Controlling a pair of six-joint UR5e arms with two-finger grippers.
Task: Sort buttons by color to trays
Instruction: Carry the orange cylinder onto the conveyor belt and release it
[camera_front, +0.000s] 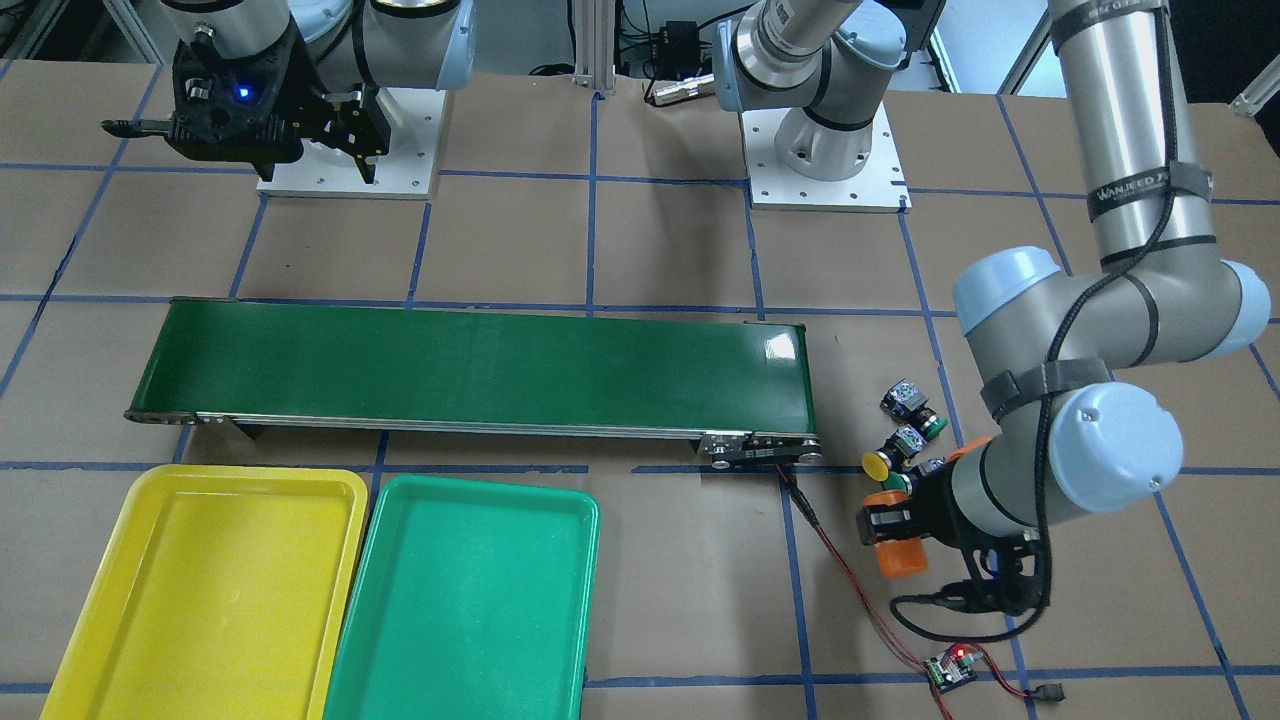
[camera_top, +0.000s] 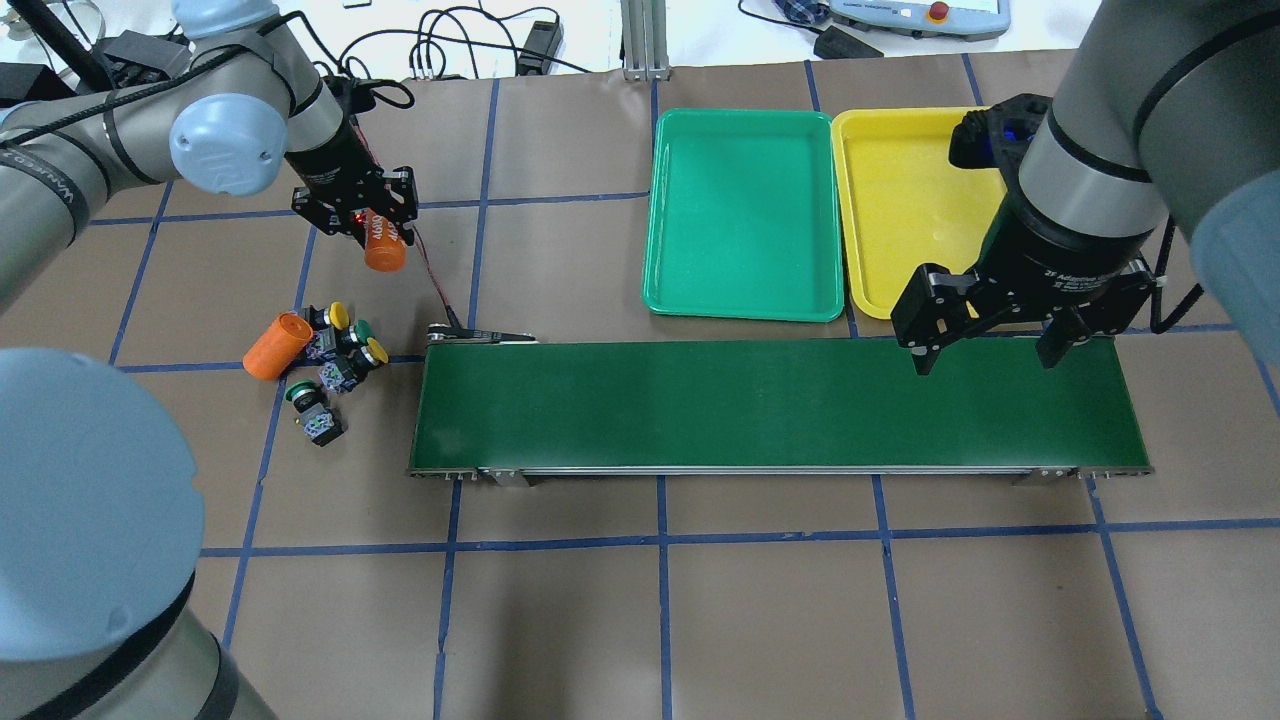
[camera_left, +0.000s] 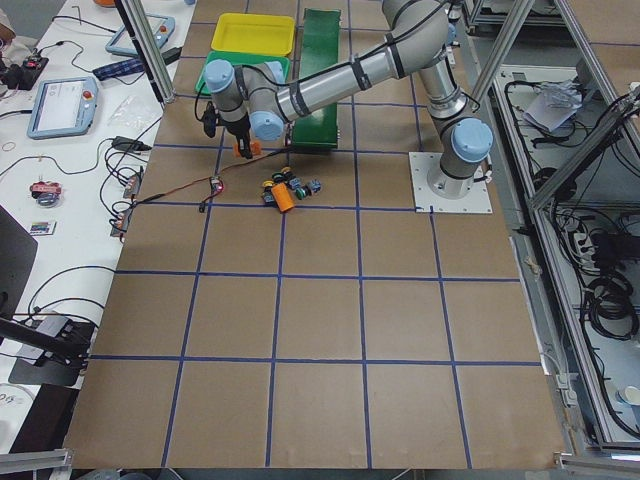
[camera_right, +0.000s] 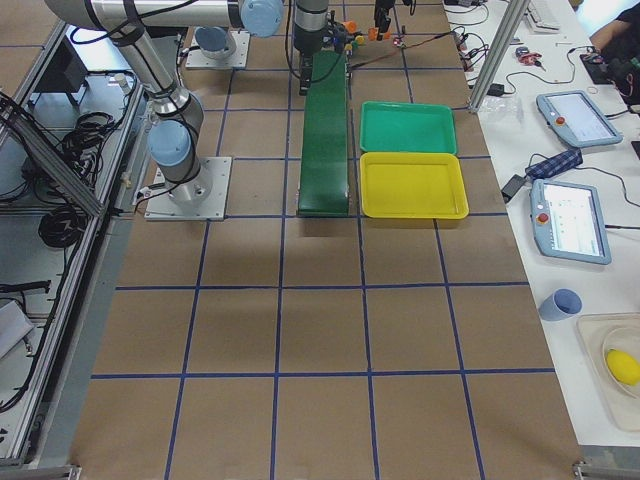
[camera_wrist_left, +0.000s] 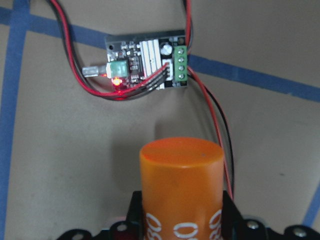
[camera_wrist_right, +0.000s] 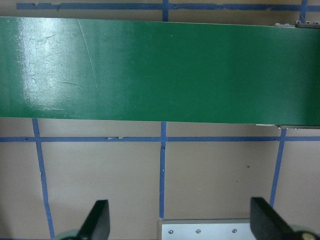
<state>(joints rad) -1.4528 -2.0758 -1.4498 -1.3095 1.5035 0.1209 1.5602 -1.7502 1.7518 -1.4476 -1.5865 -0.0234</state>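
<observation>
The left gripper (camera_top: 376, 228) has its jaws closed around an orange cylinder (camera_top: 385, 250). It grips the middle, so the ends point sideways above the brown table (camera_top: 560, 620). In the wrist view, a small circuit board (camera_wrist_left: 145, 62) with red and black wires and a glowing red light lies on the table beyond one end.

The right gripper (camera_top: 985, 362) has its jaws spread wide with nothing between them. It is held high near the right end of the dark-green conveyor belt (camera_top: 770, 405).

The four buttons (camera_top: 322, 427), two yellow-capped and two green-capped, lie clustered on the table just off the belt's left end. A second orange cylinder (camera_top: 277, 346) lies on its side beside them.

The green tray (camera_top: 745, 215) and yellow tray (camera_top: 890, 200) sit side by side beyond the belt's far edge, toward the right, well apart from the buttons.
</observation>
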